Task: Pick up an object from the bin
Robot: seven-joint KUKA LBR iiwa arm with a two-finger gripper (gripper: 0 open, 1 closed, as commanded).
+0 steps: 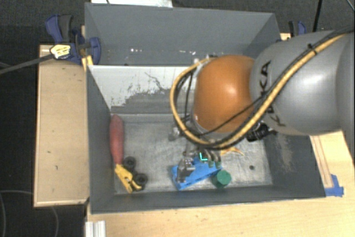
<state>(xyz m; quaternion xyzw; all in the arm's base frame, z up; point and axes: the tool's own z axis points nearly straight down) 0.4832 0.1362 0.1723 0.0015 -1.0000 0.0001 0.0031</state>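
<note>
hand (pixel 203 159) sits low over a blue plastic piece (pixel 188 176) beside a green round piece (pixel 223 178), front of bin (pixel 100 141). its grip state cannot be told.

The bin (pixel 99 141) is plain grey, its floor and back wall streaked with pale whitish scratches. At nine o'clock on the floor lies a dull red stick (pixel 116 139). At about eight o'clock sits a yellow toy (pixel 125 176) with black wheels. Near six o'clock is a bright blue piece (pixel 191 176), with a dark green knob (pixel 223 178) at five o'clock. The arm (pixel 310 91) is silver-grey with black letters. Its cover (pixel 222 94) is glossy orange, looped by a yellow-and-black cable (pixel 175 104). The gripper (pixel 202 161) is dark, with a small cyan mark.
</note>
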